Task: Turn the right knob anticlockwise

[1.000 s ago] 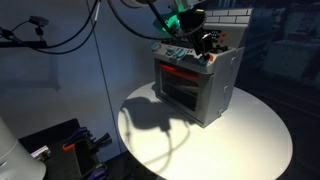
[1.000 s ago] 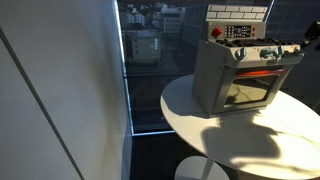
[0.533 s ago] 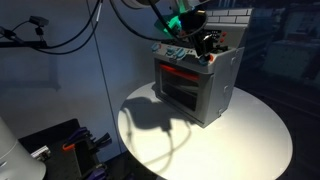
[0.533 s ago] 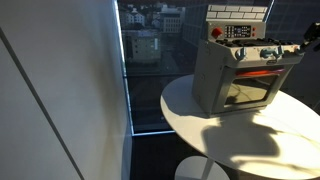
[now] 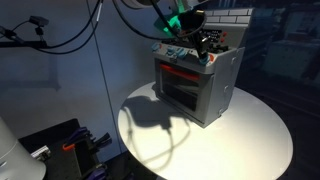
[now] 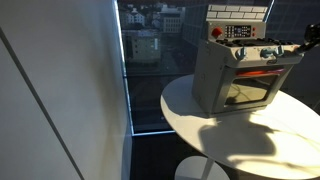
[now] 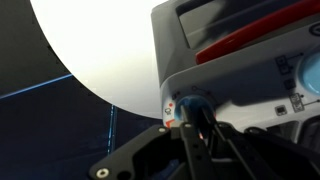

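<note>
A grey toy oven (image 5: 195, 88) stands on a round white table (image 5: 250, 140); it also shows in the other exterior view (image 6: 238, 80). My gripper (image 5: 206, 45) is at the right end of the oven's knob row, and reaches in from the frame edge in an exterior view (image 6: 298, 44). In the wrist view my two dark fingers (image 7: 196, 120) are closed on either side of the small pale-teal right knob (image 7: 192, 101). The fingers hide most of the knob. The similar teal knobs (image 6: 255, 54) sit further left in the row.
The oven door has a red handle (image 7: 250, 38) above its window. The white tabletop (image 7: 100, 50) spreads in front of the oven. Cables hang behind the arm (image 5: 70, 35). A tall window (image 6: 150, 60) lies past the table.
</note>
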You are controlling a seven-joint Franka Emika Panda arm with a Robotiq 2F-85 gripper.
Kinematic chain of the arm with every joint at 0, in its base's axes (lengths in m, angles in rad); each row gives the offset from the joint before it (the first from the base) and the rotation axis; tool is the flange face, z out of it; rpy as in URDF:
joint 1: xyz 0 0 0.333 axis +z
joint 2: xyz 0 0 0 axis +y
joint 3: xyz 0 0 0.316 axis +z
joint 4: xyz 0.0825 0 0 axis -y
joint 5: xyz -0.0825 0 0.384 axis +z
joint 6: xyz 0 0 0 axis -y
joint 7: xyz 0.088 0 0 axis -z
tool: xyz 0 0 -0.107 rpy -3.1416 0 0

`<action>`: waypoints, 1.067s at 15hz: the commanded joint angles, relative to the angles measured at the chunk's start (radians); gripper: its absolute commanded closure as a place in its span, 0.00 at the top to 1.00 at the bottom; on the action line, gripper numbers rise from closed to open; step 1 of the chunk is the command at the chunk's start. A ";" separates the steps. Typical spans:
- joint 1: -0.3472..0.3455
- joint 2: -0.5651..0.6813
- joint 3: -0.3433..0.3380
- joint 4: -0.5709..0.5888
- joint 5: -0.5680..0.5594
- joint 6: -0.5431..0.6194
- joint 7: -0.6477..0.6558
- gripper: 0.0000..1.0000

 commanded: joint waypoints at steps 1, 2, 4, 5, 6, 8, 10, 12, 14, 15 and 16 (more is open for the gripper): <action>-0.005 0.017 -0.006 0.025 0.007 0.009 -0.010 0.07; -0.006 0.018 -0.008 0.025 0.009 0.009 -0.013 0.07; -0.007 0.016 -0.009 0.023 0.004 0.011 -0.012 0.06; -0.008 0.014 -0.009 0.022 -0.003 0.012 -0.011 0.06; -0.010 0.012 -0.010 0.020 -0.012 0.015 -0.011 0.06; -0.012 0.007 -0.010 0.015 -0.045 0.017 -0.012 0.06; -0.014 0.001 -0.011 0.009 -0.085 0.019 -0.013 0.06; -0.016 -0.009 -0.012 0.002 -0.126 0.019 -0.021 0.05; -0.017 -0.014 -0.012 -0.003 -0.163 0.019 -0.026 0.05; -0.018 -0.016 -0.013 -0.004 -0.183 0.020 -0.030 0.05; -0.018 -0.018 -0.013 -0.006 -0.204 0.021 -0.030 0.05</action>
